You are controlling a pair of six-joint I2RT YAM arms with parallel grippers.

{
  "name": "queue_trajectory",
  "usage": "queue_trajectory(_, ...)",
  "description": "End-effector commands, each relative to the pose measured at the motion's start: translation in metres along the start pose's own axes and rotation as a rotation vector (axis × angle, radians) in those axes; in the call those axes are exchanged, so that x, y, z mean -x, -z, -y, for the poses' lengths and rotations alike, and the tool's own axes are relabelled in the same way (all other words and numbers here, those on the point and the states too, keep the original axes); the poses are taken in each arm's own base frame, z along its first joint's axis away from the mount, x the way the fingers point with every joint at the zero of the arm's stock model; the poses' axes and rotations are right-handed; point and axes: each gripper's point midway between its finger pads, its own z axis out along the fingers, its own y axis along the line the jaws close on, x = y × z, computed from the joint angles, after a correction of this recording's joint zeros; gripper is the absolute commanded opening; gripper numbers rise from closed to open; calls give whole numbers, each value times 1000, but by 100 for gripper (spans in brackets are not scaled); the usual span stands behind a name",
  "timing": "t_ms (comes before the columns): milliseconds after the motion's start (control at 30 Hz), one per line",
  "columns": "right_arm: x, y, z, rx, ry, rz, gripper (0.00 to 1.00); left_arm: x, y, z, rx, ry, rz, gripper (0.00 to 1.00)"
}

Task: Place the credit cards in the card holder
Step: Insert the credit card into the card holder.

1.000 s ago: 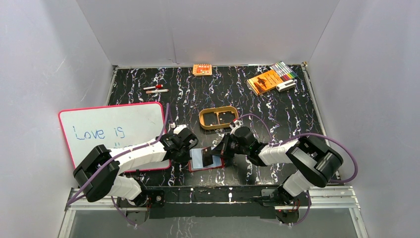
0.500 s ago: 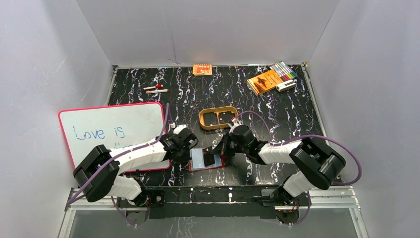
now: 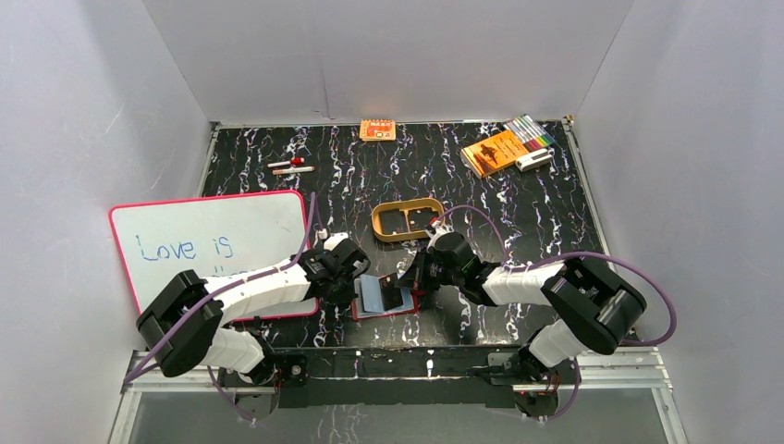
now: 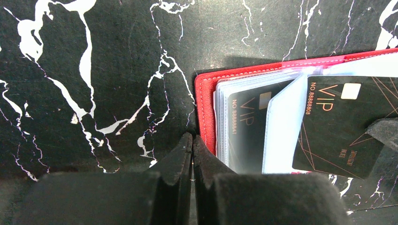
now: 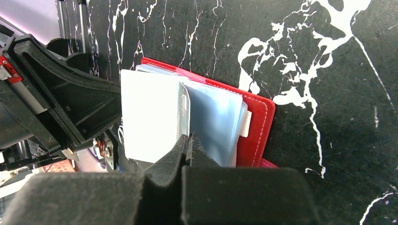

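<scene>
Tightly shut, the right tool (image 5: 188,140) is clamped on one edge of a dark card (image 4: 338,126). The card is held tilted over the open holder (image 4: 205,108), so that its free end can be fed into a clear sleeve (image 4: 281,122). How far it has entered the sleeve cannot be told. Opposite, the left tool (image 4: 191,145) is closed on the holder's red edge. This is probably done so that the holder is braced against the push of the card.

The holder is laid open on the black marbled tabletop (image 4: 94,56), near the front edge and between the two arms. It is seen to be bright red, with pale stitching along its border and a fan of clear, bluish sleeves inside. A second card (image 4: 244,126), dark and marked VIP in copper lettering with a small pale chip, is already lodged in a sleeve. The held card is printed alike, with a number along one side and thin copper lines. Its back appears plain and pale when viewed from the right wrist.
</scene>
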Motion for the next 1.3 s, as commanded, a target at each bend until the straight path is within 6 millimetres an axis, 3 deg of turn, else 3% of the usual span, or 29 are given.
queue_trajectory(0, 9, 1, -10, 20, 44, 31, 0, -10, -2, -6, 15, 6, -31, 0)
queue_trajectory(433, 12, 3, -28, 107, 6, 50, 0, -10, -3, -6, 14, 6, -31, 0)
queue_trajectory(1267, -5, -5, -23, 127, -65, 4, 0, -11, -4, -6, 14, 6, -33, 0)
